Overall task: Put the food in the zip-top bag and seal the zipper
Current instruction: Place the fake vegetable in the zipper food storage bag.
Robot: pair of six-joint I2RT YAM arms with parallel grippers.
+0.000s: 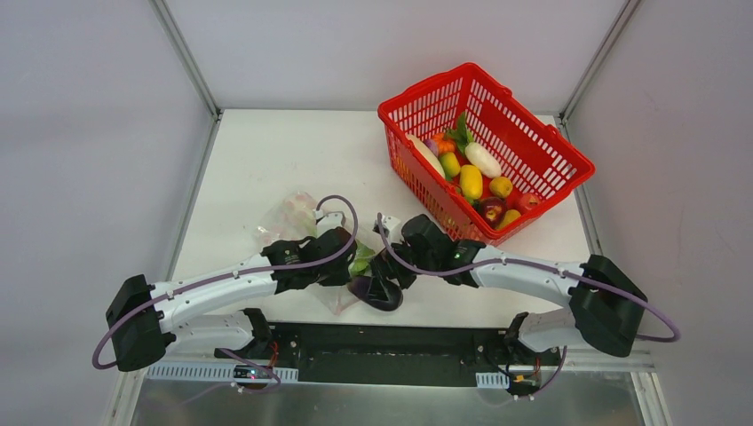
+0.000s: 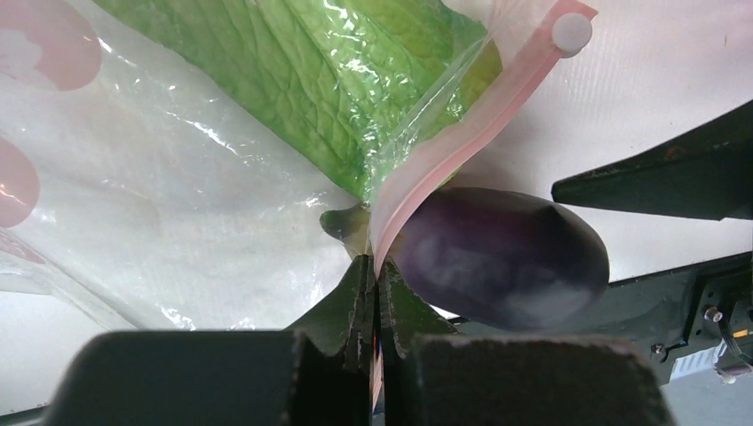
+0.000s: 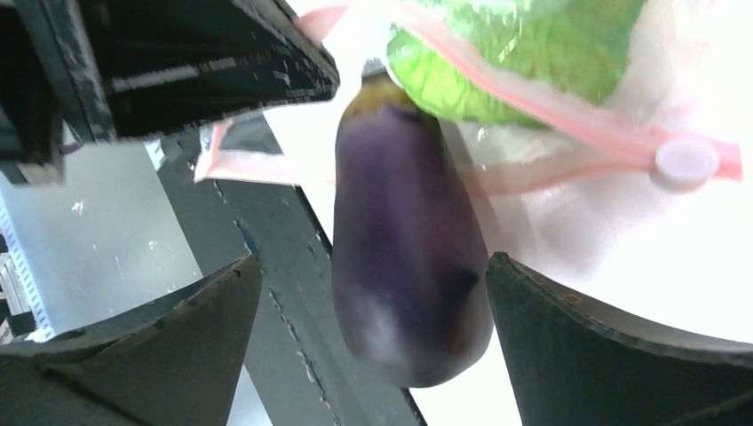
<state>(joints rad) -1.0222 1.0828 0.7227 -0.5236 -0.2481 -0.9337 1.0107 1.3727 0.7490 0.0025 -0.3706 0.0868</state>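
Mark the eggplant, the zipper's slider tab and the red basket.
eggplant (image 2: 497, 257), left wrist view, middle of its purple body
slider tab (image 2: 571, 32), left wrist view, centre of the round knob
red basket (image 1: 524, 133), top view, far mesh wall

Eggplant (image 3: 404, 257) blocks bag (image 2: 178, 195) mouth; free gaps either side within right hand (image 3: 373, 262).

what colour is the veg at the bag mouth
Dark purple, the eggplant; it shows best in the right wrist view.
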